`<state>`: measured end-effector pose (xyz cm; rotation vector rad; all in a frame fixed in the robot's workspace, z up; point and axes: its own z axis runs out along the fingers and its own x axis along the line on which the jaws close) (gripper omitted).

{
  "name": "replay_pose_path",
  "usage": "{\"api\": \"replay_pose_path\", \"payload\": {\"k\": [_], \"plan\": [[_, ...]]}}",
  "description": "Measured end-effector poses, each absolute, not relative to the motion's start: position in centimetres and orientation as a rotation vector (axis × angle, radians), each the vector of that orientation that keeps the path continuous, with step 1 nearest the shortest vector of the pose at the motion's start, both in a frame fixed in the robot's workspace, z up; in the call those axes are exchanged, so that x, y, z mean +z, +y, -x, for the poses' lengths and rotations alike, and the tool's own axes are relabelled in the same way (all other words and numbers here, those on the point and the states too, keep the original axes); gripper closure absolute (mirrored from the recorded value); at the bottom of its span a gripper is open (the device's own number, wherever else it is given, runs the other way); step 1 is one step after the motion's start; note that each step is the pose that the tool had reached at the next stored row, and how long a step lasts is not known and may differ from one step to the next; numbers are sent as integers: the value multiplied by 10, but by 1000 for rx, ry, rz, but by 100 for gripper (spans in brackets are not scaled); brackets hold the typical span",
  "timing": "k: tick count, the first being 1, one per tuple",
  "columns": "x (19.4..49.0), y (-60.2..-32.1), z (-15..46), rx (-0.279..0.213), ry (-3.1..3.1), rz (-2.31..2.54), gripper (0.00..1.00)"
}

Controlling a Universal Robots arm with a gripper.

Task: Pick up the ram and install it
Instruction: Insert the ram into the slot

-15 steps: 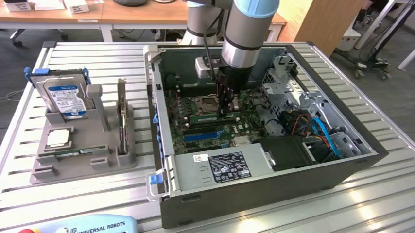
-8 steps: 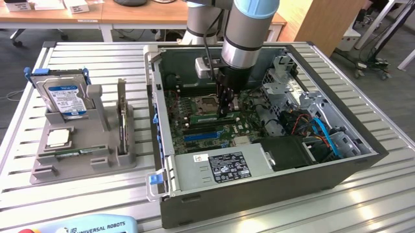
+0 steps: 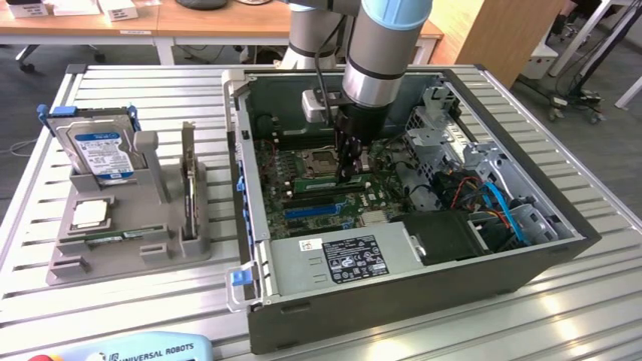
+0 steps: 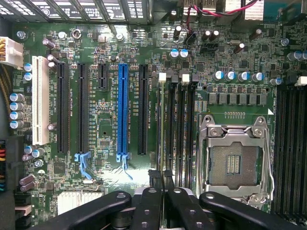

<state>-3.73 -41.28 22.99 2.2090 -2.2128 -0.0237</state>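
Over the memory slots (image 4: 173,125) inside the open case (image 3: 263,226), my gripper (image 4: 161,194) is clenched on the ram (image 4: 159,176) (from the wrist, just a thin pale green edge). The pick-up looks done. Seating it remains, I judge, since I can't tell that it's pressed home.

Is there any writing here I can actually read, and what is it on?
"UNIVERSAL ROBOTS": on the blue controller at the table's front edge.
Blue label on the hard drive: too small to read.
Sticker on the power supply: too small to read.
White print on the motherboard: blurred.
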Motion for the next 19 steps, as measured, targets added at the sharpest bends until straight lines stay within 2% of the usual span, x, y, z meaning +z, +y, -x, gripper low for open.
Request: {"api": "replay_pose_path", "payload": {"k": [19], "plan": [[229, -413, 37, -24, -2217, -2205, 89]]}}
